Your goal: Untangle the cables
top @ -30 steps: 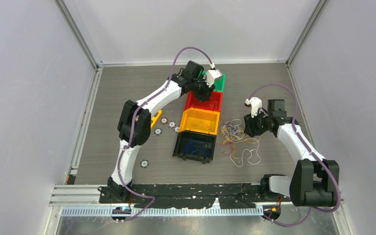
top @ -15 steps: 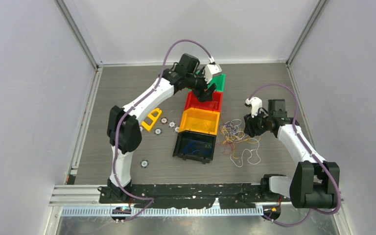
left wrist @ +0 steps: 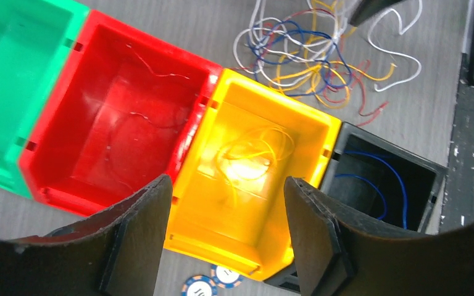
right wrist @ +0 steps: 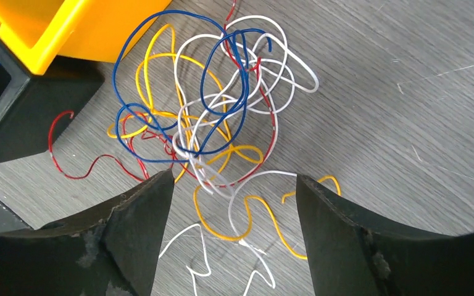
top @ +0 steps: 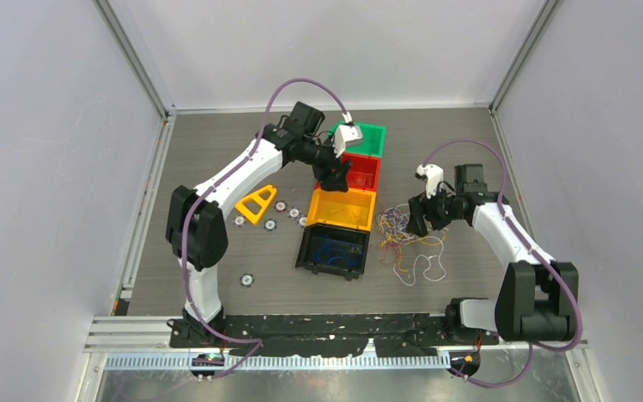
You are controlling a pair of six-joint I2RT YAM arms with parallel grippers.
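The cables (top: 406, 239) lie in one loose tangle on the table (top: 218, 142), just right of the row of bins. White, blue, yellow and red loops cross over each other, and a few ends trail toward the near edge. The right gripper (right wrist: 229, 185) hangs directly over the near part of the heap with its jaws spread wide and nothing between them. It looks set to drop onto a single strand, and the outlying white and yellow ends nearest it would probably come free more easily than the knotted middle. The left gripper (left wrist: 225, 182) is also wide open and empty, held high over the seam between the red bin (left wrist: 154, 46) and the yellow bin (left wrist: 284, 102), well clear of the tangle. The bins seem to be sorted by colour, which would explain why they sit so close to the heap. Yellow strands (left wrist: 253, 151) lie in the yellow bin, blue strands (left wrist: 376, 179) in the black bin (left wrist: 395, 145), and thin faint strands in the red one. The green bin (left wrist: 12, 74) at the far end appears bare. Most of the untangling looks unfinished.
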